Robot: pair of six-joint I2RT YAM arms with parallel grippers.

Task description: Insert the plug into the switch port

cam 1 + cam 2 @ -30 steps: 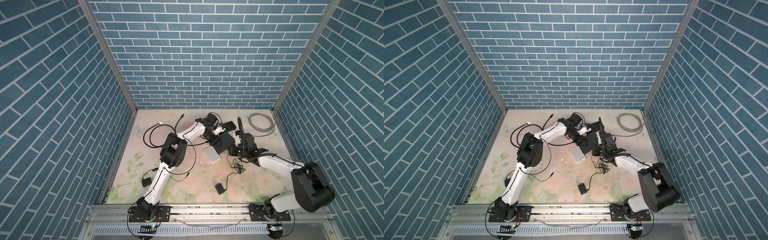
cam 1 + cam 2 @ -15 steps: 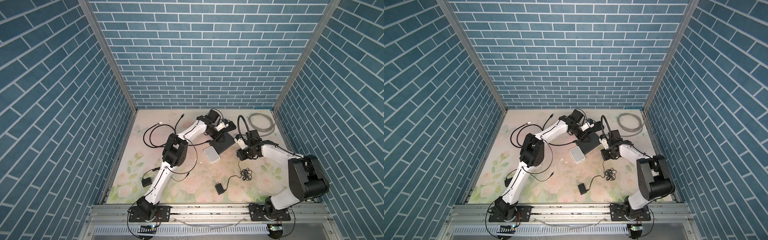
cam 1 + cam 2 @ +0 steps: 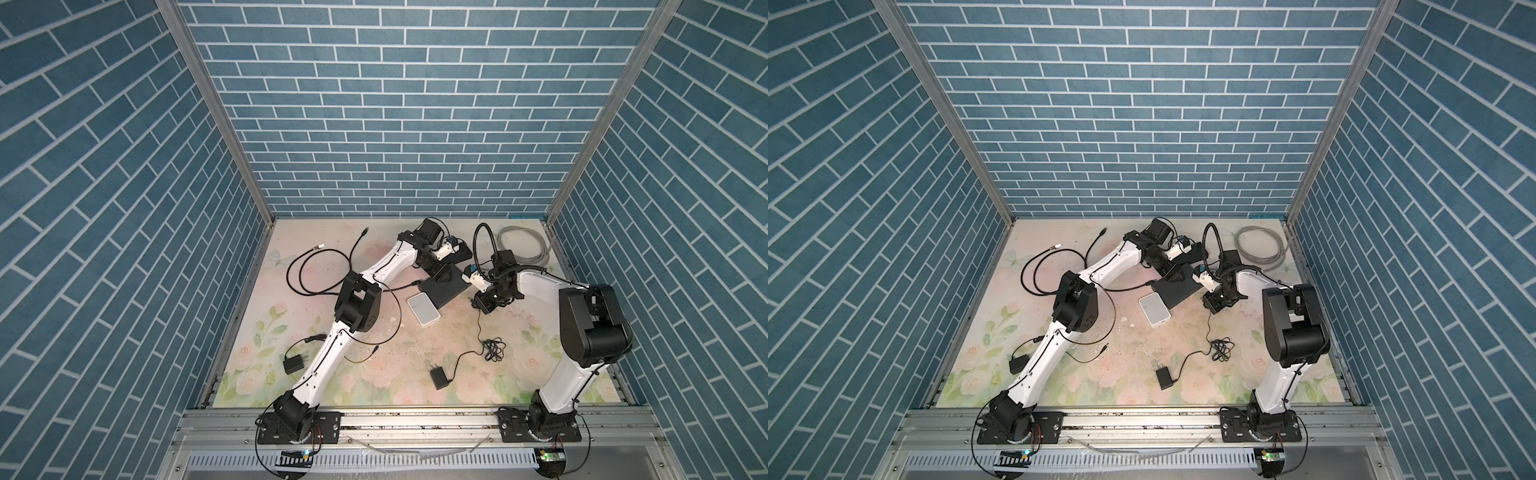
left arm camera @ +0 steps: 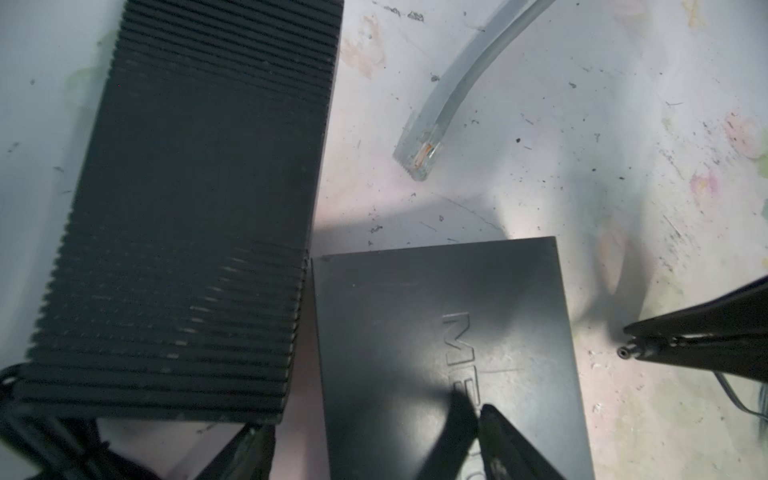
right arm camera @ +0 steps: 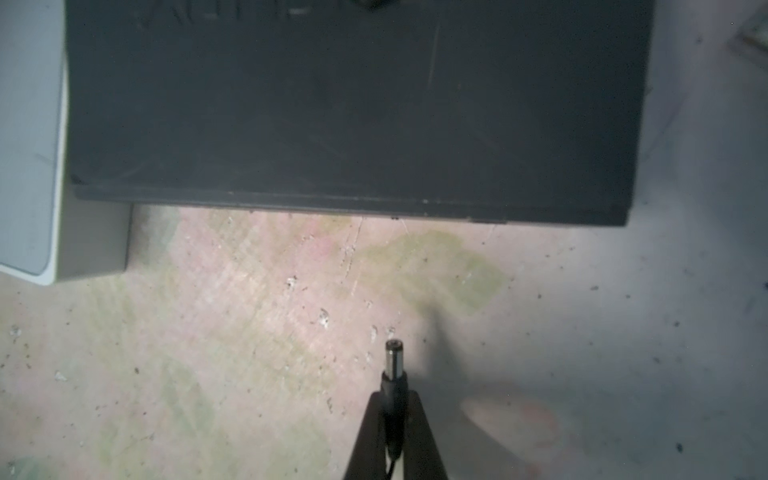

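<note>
Left arm (image 3: pixel 386 266), right arm (image 3: pixel 536 282): white tubular links, black boxy joint housings, small holes in their side faces. Each stands on a black round base, left base (image 3: pixel 291 415), right base (image 3: pixel 548 419), on a black screwed plate. Thin black cables (image 3: pixel 256 432) loop out at the bases; a thicker black hose (image 3: pixel 477 243) at the right wrist. Wrist blocks (image 3: pixel 478 280) white, blue spot. Left gripper (image 4: pixel 365 419), right gripper (image 5: pixel 395 397): dark, flat, tapered fingers.

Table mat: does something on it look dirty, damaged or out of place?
Yes. The table mat is scuffed and strewn with dark specks and small white crumbs. The thin cord of the plug lies bunched in a tangle on it.
</note>
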